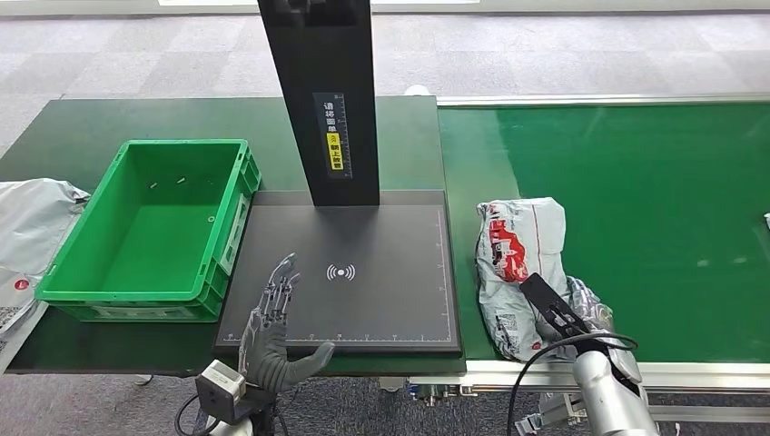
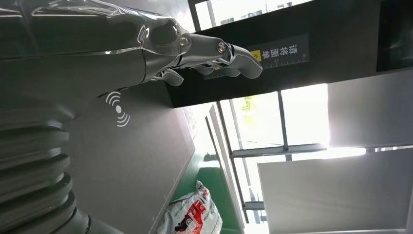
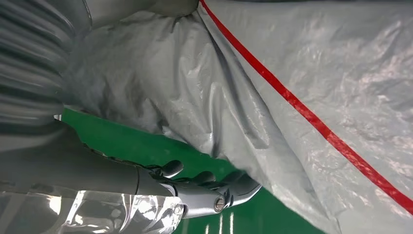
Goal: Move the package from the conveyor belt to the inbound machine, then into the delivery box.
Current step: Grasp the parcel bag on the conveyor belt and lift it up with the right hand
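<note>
A dark green table (image 1: 73, 136) stands on a floor of grey carpet tiles, and a bright green conveyor belt (image 1: 654, 182) joins it on the right. At the far left, a grey plastic bag (image 1: 27, 227) is cut off by the picture edge. Next stands an empty green plastic crate (image 1: 136, 291) with ribbed walls. Beside it lies the flat black scanning pad (image 1: 381, 300) with a tall black post (image 1: 327, 100). The left hand (image 1: 272, 341) hovers over the pad's near corner, fingers spread, holding nothing. On the belt lies the crinkled grey package (image 1: 522, 263) with red print. The right hand (image 1: 581, 322) is at its near end, fingers (image 3: 214, 192) against the film; whether it grips, I cannot tell.
</note>
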`<state>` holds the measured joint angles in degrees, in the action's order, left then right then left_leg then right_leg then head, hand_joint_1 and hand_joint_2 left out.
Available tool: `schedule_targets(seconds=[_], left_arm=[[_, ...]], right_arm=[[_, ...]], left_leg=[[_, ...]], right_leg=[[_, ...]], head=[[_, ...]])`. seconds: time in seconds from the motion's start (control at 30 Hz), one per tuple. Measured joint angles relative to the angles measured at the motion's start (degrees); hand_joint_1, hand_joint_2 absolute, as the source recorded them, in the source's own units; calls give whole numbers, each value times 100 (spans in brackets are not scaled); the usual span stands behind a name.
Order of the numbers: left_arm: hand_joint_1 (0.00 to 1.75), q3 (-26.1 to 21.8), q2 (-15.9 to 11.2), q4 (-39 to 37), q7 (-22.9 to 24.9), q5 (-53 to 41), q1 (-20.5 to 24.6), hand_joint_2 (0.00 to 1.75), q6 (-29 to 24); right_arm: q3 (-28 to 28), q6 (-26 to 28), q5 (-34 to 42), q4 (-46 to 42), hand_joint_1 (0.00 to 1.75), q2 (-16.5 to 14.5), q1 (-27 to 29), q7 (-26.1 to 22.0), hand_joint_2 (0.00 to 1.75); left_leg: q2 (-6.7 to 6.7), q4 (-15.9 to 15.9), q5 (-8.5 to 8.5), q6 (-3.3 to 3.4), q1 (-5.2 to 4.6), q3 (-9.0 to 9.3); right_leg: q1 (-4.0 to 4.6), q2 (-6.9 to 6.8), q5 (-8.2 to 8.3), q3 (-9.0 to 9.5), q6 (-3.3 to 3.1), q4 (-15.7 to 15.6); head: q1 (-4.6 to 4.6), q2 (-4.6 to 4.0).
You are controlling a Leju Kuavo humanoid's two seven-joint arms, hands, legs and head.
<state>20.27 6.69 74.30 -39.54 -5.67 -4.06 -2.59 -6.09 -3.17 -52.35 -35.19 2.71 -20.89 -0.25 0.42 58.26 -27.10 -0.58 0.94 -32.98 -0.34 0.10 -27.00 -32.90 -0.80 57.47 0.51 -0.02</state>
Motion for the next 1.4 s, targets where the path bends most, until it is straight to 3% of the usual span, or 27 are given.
schedule_targets(seconds=[0.03, 0.07, 0.17, 0.83, 1.07, 1.4], left_arm=[[0, 1, 0, 0, 0, 20, -10, 175, -24], [0, 1, -1, 0, 0, 35, -23, 175, -44], [0, 1, -2, 1, 0, 55, -61, 175, -80], [0, 80, -84, 1, 17, 381, -86, 175, -306], [0, 150, -105, 156, 99, 295, -152, 175, -441], [0, 150, -105, 202, 94, 234, -188, 175, -408]], right_arm=[[18, -21, 4, 68, 42, 0, -32, -19, 175], [42, -33, 2, 128, 86, -1, -57, -31, 175], [125, -51, -1, 264, 175, -12, -94, -54, 175], [501, 105, 433, 256, 175, -87, -4, -400, 175], [231, 242, 2916, -1243, 175, -288, 819, -1747, 175], [-243, 951, 4394, -3144, 175, -696, 1210, -2838, 175]], left_leg=[[3, 0, -2, -2, 1, 10], [6, 0, -4, -4, 4, 20], [17, -1, -8, -7, 11, 41], [22, -2, 5, -10, 17, 53], [-7, -2, 6, -11, 15, -7], [-9, -2, 8, -12, 14, -29]], right_leg=[[1, 4, 0, 9, 0, 0], [3, 8, 0, 17, -1, -1], [10, 14, -2, 37, -5, -2], [16, 11, 12, 51, -22, -4], [14, -9, 8, 0, -23, 2], [14, -14, 6, -24, -24, 2]], head=[[0, 0], [1, 0], [1, 0], [1, 0], [1, 0], [1, 0]])
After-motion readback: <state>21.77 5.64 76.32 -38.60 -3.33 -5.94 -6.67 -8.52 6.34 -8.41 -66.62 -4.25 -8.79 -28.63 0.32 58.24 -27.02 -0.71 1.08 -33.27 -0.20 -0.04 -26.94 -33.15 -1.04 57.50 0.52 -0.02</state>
